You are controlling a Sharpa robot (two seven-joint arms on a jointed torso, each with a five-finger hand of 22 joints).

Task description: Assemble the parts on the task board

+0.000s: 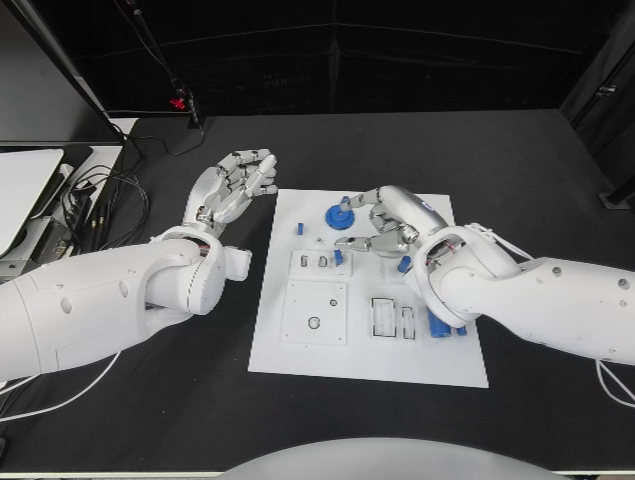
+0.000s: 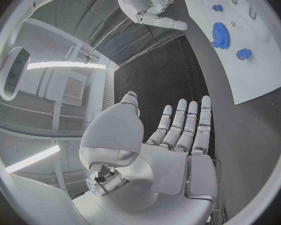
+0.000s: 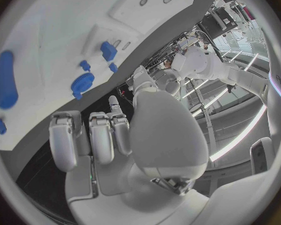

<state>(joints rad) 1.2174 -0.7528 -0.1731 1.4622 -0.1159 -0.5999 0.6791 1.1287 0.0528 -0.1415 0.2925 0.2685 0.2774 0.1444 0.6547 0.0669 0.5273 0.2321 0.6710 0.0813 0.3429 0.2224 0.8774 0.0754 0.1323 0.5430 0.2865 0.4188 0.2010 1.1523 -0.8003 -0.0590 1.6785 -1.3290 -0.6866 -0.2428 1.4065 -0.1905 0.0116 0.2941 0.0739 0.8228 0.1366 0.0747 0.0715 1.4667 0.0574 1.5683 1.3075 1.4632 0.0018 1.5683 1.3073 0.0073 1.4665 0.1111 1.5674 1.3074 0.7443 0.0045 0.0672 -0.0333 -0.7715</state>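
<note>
Cables (image 1: 94, 190) at bench's 10 o'clock. Right hand (image 1: 385, 222) curled, empty, partly hiding task board (image 1: 368, 350) parts; left hand (image 1: 231, 188) released.

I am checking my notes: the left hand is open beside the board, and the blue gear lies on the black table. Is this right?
Not quite. The left hand is indeed open beside the board, but the blue gear lies on the white board, not on the black table. The head view shows it near the board's far edge, by the right hand.
</note>
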